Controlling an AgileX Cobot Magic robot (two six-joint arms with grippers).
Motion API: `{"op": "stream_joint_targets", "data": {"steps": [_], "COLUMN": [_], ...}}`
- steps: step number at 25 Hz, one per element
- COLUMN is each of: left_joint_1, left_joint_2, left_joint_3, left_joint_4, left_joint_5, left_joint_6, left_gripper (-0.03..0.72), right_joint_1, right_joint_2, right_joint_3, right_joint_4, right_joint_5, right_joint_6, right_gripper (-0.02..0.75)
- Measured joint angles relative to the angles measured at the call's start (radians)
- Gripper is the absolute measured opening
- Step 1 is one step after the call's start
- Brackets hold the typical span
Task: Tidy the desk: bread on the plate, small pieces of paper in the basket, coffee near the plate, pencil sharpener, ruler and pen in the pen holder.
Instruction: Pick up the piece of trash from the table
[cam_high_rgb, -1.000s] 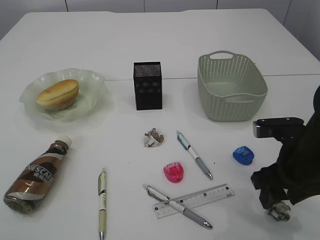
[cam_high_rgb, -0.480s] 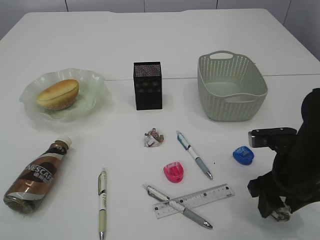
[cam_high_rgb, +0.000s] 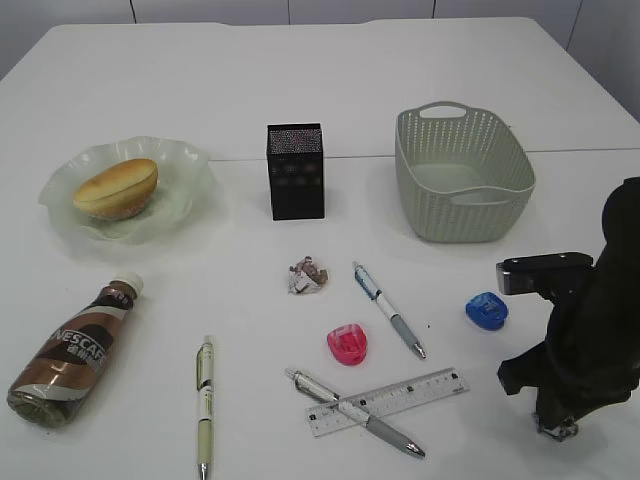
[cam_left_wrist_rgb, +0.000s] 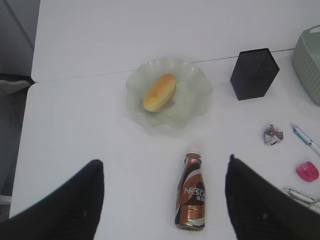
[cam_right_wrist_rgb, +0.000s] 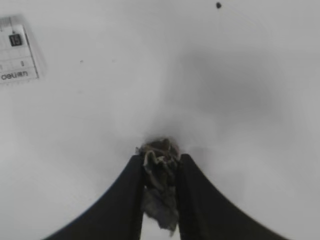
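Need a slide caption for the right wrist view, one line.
Right gripper pinches a crumpled paper wad against the white desk; ruler end at upper left.

My workspace: a staged office-type desk in a plain test room. The desk is a large bare white tabletop, with pale panelled wall behind it. Desk stationery lies before me: a black mesh pen holder, pens, a clear ruler, two sharpeners. A plate and a plastic basket stand behind them.
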Motion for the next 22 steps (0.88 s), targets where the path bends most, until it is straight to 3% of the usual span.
{"op": "stream_joint_targets", "data": {"steps": [4, 16, 22], "left_joint_1": [0.000, 0.000, 0.000], "left_joint_2": [0.000, 0.000, 0.000], "left_joint_3": [0.000, 0.000, 0.000], "left_joint_4": [0.000, 0.024, 0.025], "left_joint_5": [0.000, 0.000, 0.000], "left_joint_6": [0.000, 0.000, 0.000], "left_gripper": [0.549, 0.548, 0.543], "right_joint_1": [0.000, 0.000, 0.000], "right_joint_2": [0.000, -0.045, -0.065], "right_joint_3": [-0.018, -0.177, -0.370], "right_joint_4": [-0.006, 0.012, 0.014], "right_joint_5": [0.011, 0.285, 0.348], "right_joint_6": [0.000, -0.002, 0.007], "right_gripper": [0.001, -0.008, -0.010]}}
